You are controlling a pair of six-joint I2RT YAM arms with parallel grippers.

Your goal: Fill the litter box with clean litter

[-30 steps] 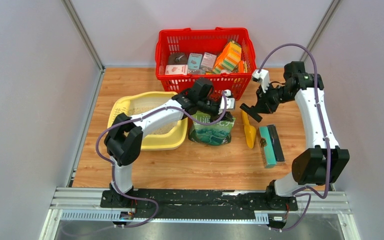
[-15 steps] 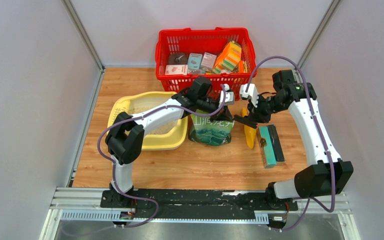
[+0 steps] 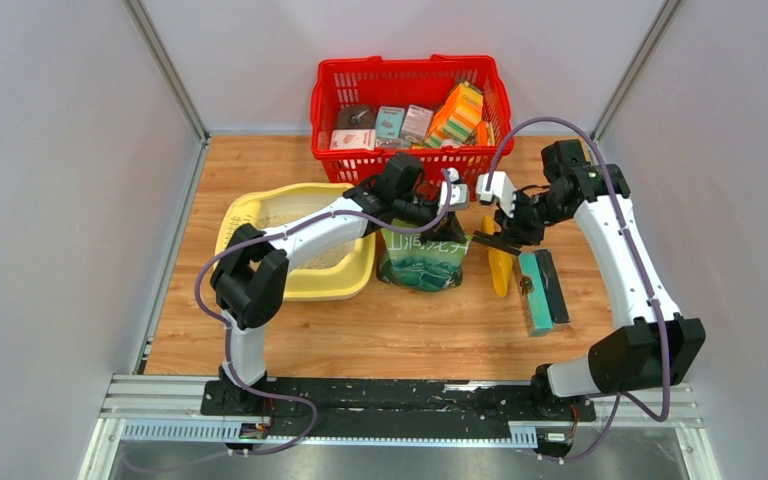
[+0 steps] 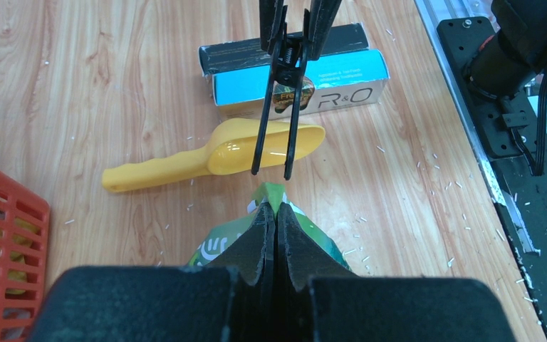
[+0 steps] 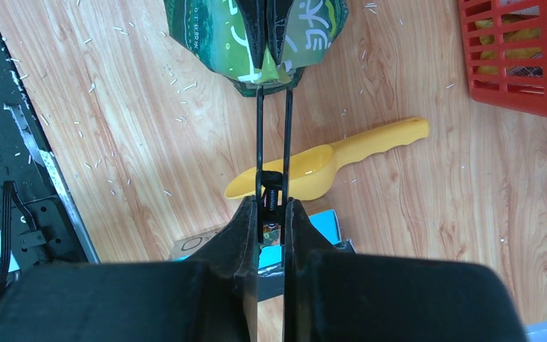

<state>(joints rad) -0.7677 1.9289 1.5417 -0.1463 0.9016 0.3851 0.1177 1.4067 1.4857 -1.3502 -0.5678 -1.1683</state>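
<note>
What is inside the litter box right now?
Beige litter lies in the litter box. The left arm crosses above it and hides part of the inside, so the fill level can't be told.

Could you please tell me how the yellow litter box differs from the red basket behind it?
The litter box is pale yellow with solid walls; the basket is red with open mesh sides. The litter box is low and shallow, the basket deeper. The litter box holds loose beige litter; the basket holds boxes and packets. Both are open-topped plastic containers standing on the wooden table.
</note>
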